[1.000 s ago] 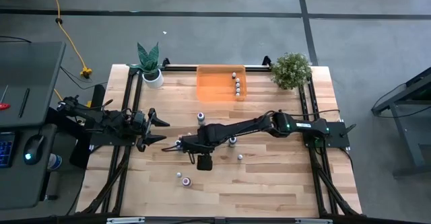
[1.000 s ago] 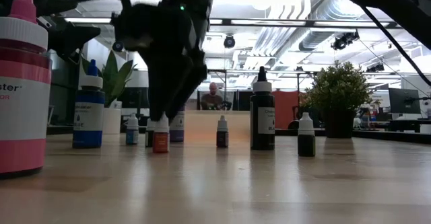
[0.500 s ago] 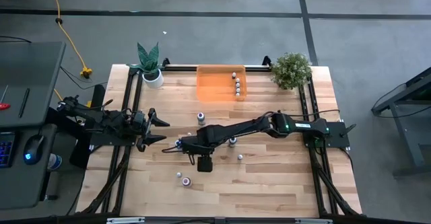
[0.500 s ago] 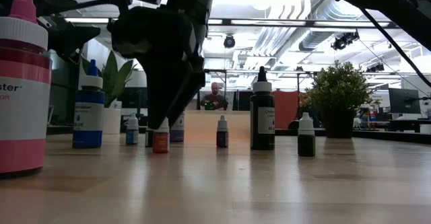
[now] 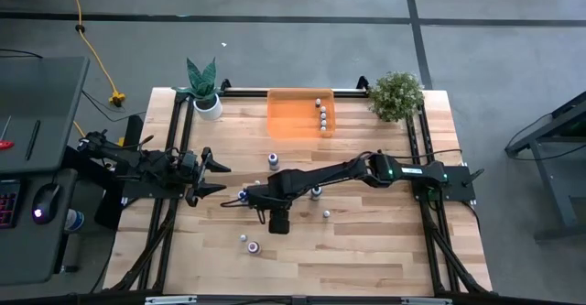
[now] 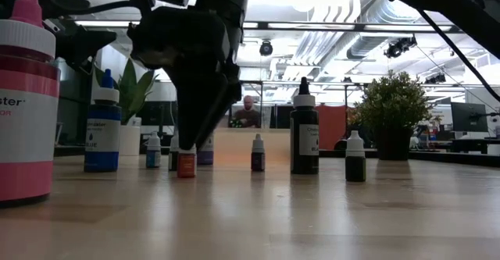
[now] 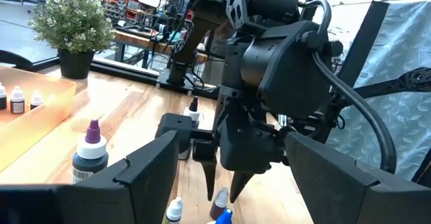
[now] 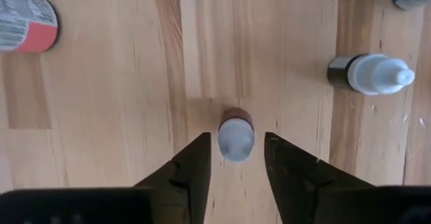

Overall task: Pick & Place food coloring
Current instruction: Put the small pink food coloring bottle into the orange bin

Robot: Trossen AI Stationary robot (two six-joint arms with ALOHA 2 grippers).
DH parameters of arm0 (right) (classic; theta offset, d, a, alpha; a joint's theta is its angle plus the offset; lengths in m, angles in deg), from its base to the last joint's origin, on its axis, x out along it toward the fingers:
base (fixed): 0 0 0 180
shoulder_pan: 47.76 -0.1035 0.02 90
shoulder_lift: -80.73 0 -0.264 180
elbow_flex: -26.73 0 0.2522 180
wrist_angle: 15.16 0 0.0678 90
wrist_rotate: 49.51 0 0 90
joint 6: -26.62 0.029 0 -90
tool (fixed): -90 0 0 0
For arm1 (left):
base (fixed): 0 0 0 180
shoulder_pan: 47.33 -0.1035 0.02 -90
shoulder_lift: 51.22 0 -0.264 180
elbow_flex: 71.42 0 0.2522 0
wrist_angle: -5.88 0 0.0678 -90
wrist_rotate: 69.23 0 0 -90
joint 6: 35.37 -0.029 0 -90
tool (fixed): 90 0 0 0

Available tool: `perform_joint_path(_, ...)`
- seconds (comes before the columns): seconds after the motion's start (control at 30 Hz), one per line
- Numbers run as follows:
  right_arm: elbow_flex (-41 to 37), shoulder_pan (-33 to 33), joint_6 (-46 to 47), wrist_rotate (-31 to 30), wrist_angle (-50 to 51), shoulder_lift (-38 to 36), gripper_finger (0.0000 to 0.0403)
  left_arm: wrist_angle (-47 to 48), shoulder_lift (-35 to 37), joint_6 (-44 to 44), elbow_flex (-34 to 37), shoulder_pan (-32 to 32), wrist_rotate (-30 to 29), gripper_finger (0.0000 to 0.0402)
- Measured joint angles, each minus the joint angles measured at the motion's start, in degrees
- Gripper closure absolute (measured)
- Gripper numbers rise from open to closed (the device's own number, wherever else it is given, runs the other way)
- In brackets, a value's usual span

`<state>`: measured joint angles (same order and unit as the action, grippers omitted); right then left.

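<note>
High view: right gripper (image 5: 245, 196) points down over a small bottle (image 5: 242, 195), mostly hidden. Left gripper (image 5: 212, 177) waits at the table's left, fingers spread.

Low view: arm cut off above; orange-labelled bottle (image 6: 186, 162) stands upright.

Right wrist view: fingers (image 8: 195, 163) flank the bottle's cap (image 8: 236, 136) with narrow gaps, not gripping.

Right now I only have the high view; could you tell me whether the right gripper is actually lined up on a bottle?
Observer: Yes. The right wrist view shows the right gripper straddling a small white-capped dropper bottle.
Operator: Are the fingers touching it?
Observer: No. The fingers stand apart from the cap, with bare wood showing on both sides.
Operator: Is it upright?
Observer: Yes. In the low view it stands upright on the table, and its body is orange.
</note>
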<state>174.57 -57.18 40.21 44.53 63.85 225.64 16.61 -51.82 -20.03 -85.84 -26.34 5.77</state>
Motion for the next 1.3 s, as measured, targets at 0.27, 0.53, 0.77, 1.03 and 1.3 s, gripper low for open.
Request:
perform_joint_path(0.27,0.0,0.0,0.1,0.0,0.1,0.0,0.0304,0.0,0.0,0.0,0.0,0.0,0.0,0.0130)
perform_joint_path(0.53,0.0,0.0,0.1,0.0,-1.0,0.0,0.0322,0.0,0.0,0.0,0.0,0.0,0.0,0.0130)
perform_joint_path(0.77,0.0,0.0,0.1,0.1,-2.2,0.0,0.0325,0.0,0.0,0.0,0.0,0.0,0.0,0.0130)
perform_joint_path(1.03,0.0,0.0,0.9,0.1,-2.2,-0.1,0.0355,0.0,0.0,0.0,0.0,0.0,0.0,0.0130)
perform_joint_path(1.3,0.0,0.0,1.7,0.1,-2.2,-0.1,0.0354,0.0,0.0,0.0,0.0,0.0,0.0,0.0130)
